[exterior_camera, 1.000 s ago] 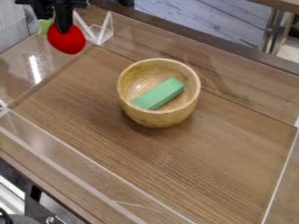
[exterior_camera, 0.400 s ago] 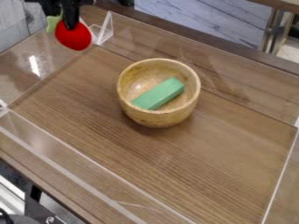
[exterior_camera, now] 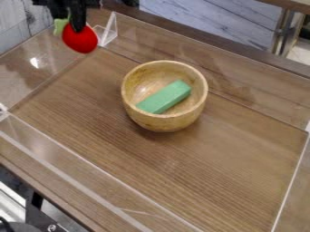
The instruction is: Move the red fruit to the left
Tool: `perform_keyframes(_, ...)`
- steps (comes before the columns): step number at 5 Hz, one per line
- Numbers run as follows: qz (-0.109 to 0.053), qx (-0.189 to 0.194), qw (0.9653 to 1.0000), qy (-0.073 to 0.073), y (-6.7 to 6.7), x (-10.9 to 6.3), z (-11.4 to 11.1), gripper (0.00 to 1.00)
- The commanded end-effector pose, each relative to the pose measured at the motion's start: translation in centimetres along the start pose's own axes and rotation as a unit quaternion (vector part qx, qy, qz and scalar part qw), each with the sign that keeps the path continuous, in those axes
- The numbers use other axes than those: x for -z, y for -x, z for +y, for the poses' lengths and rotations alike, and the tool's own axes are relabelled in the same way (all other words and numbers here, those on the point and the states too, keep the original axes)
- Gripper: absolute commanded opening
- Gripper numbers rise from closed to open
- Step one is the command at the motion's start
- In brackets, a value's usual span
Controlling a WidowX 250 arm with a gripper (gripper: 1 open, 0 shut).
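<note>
A: Moved slightly nearer to the wooden bowl (exterior_camera: 143, 80) since the earlier frame, together with the red fruit (exterior_camera: 82, 40)?
B: Yes, moved just a little. Now located beyond the wooden bowl, up and to the left of it in the view.
A: And with the gripper (exterior_camera: 76, 22)?
B: Closed on the red fruit, holding from above.
A: Inside the wooden bowl?
B: Only with the green block (exterior_camera: 164, 97), lying diagonally.

Soft, fairly even light is falling on the wooden tabletop (exterior_camera: 109, 136), with pale glare washing over its left side. A faint shadow is darkening the inside of the wooden bowl (exterior_camera: 147, 81). Fine detail is blurring at this low resolution, and the top left is looking dark and murky.
</note>
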State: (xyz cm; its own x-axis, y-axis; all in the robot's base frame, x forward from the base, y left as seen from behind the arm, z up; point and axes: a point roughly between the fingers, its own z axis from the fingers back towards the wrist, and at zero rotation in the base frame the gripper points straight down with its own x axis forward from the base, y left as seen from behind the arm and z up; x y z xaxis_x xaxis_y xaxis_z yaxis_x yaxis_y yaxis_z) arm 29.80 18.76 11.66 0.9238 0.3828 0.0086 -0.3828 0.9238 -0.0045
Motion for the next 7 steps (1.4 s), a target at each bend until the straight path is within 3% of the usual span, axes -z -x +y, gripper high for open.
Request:
perform_keyframes(1, -0.03, 0.016, 0.9993, -0.013, -1.1, -1.6, 1.7, 0.0)
perform_keyframes(2, -0.025, 0.034, 0.999, -0.016, -1.3, -1.0, 2.6, 0.0)
perform_keyframes(4, -0.011, 0.044, 0.9988, -0.017, -1.5, 1.9, 2.0, 0.0)
perform_keyframes(6, -0.001, -0.013, 0.9999, -0.011, -1.8, 2.3, 1.9, 0.0)
perform_keyframes(7, 0.005, -0.015, 0.9999, -0.005, -2.5, 2.4, 1.7, 1.0)
